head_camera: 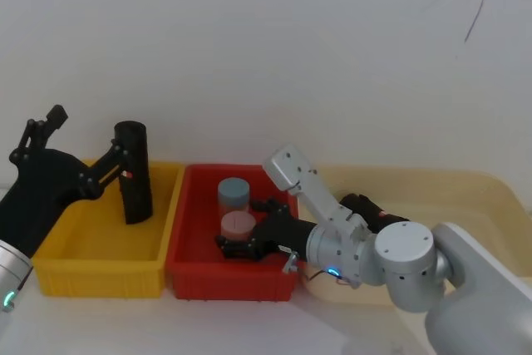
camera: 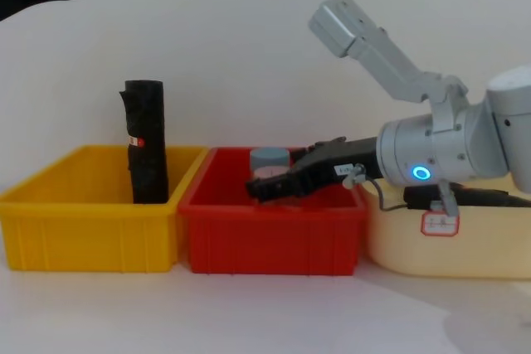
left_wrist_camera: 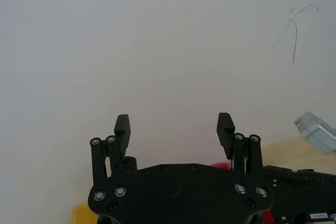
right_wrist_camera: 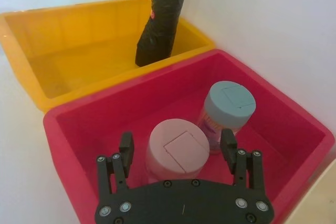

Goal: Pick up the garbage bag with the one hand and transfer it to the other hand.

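Your thick black cylindrical roll of garbage-bag plastic (camera: 147,143) stands nearly upright in the yellow plastic bin (head_camera: 100,276), by that bin's far right corner, its red-and-white sticker facing the chest view. The left tool (left_wrist_camera: 173,124) hangs above it with its fingers spread wide and nothing between them. From the head view one finger seems to touch the roll, but the chest view puts it well clear of the top, so don't trust that overlap when you descend.

The roll is tall and on a narrow base, so a finger clipping its top or side would likely tip it flat into the bin, where the walls crowd a grasp. Closing too high on the soft plastic may let it slip or swing.

The right tool (right_wrist_camera: 177,142) is your other worry. It sits low in the red plastic bin (head_camera: 233,282), wide open, one finger on each side of the pink-lidded jar (right_wrist_camera: 176,153) and gripping nothing. Lift it carelessly for the handover and it could knock that jar or the blue-lidded jar (right_wrist_camera: 229,100) beside it (both stand close together)
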